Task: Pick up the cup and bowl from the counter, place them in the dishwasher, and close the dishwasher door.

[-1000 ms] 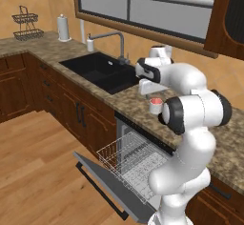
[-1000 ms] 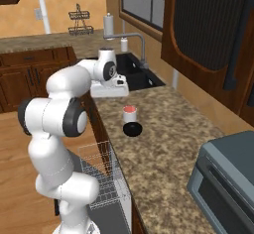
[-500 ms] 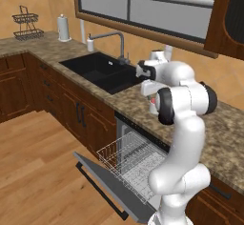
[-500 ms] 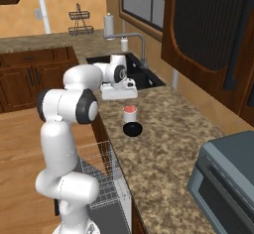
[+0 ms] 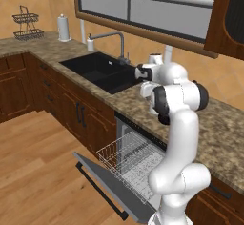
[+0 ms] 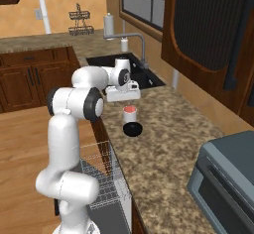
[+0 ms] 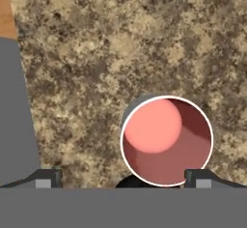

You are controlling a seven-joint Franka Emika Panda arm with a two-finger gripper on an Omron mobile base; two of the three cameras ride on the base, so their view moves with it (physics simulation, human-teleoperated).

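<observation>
The white cup (image 6: 129,113) with its pink-red inside (image 7: 166,140) stands upright on the speckled counter (image 6: 168,144). The glossy black bowl (image 6: 132,129) sits just beside it, on the side away from the sink; its dark rim (image 7: 128,182) peeks out at the bottom of the hand view. My gripper (image 6: 124,100) hangs open just above the cup, pointing down and holding nothing. In the hand view the gripper (image 7: 123,178) has the cup off-centre, close to the right fingertip (image 7: 200,178). The dishwasher door (image 5: 109,186) lies dropped open, with the white wire rack (image 5: 128,159) pulled out over it.
The black sink (image 5: 102,71) and its faucet (image 5: 116,40) lie just beyond my hand. A grey toaster oven (image 6: 228,178) takes up the counter's near right end. Upper cabinets (image 6: 208,25) hang over the counter. Wooden floor (image 5: 43,171) lies in front of the open door.
The arm has reached forward and down over the counter toward the wall, bringing the open gripper over the cup. The cup, bowl and door have not moved.
</observation>
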